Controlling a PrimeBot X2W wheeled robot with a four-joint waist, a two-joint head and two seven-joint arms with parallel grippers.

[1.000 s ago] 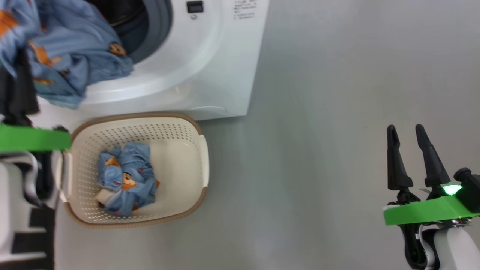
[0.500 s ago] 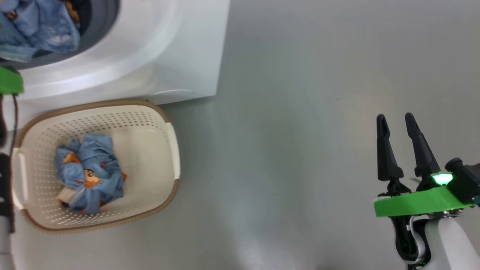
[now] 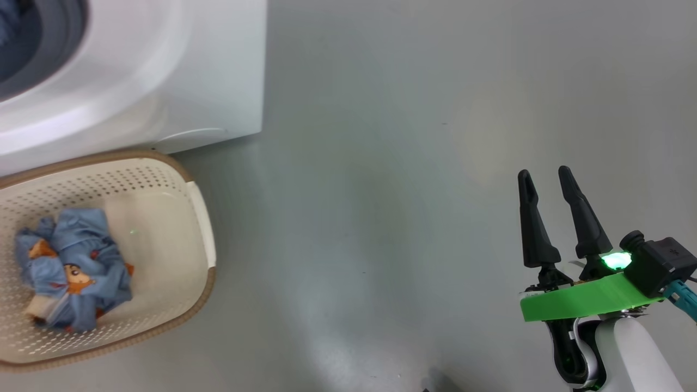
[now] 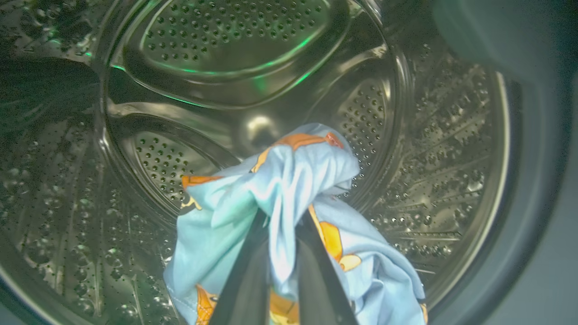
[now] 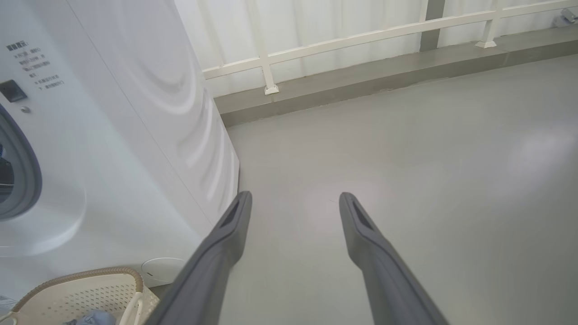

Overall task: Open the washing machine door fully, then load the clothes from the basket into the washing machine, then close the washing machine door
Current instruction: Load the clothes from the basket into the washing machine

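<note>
A light blue garment printed with orange-brown figures is pinched between the two dark fingers of the left end effector, which is closed narrowly on a fold of the fabric. The garment is located inside the perforated steel drum of the washing machine. Its bunched upper part shows in front of the drum's rear wall, and its lower part drapes down past the fingers. In the head view, a second bundle of clothes of the same print, with a small white patch, lies crumpled in the basket, toward that view's left. The basket stands on the floor just in front of the washing machine's lower front edge; contact between them cannot be determined. The right end effector is positioned well apart from both, over bare floor at the lower right of the head view, with its fingers spread wide and holding nothing. In the right wrist view, a white railing runs along the far edge of the floor.
</note>
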